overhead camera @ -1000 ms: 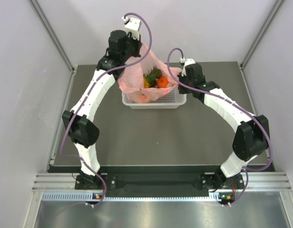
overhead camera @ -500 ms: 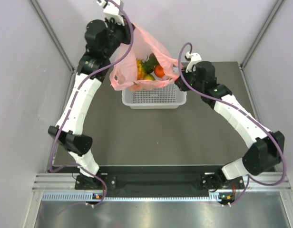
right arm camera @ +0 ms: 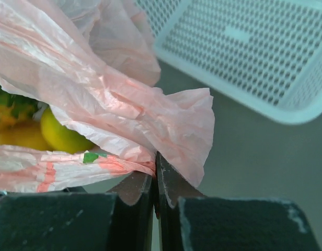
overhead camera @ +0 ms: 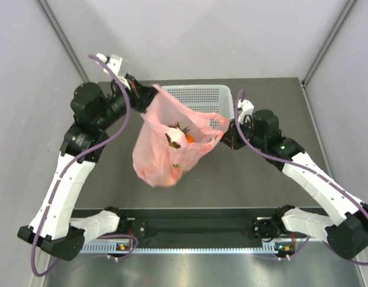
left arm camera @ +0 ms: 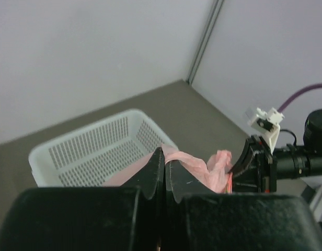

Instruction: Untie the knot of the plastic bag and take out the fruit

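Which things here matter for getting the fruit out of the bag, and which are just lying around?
Part of the job:
- bag, hanging between both grippers
- fruit inside it
- left gripper, clamped on the bag
- right gripper, clamped on the bag

Just lying about:
- basket
- table

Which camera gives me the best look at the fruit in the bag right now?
Top external: it looks into the open bag at the fruit. Right wrist catches a few pieces between plastic folds; left wrist shows bag, no fruit.
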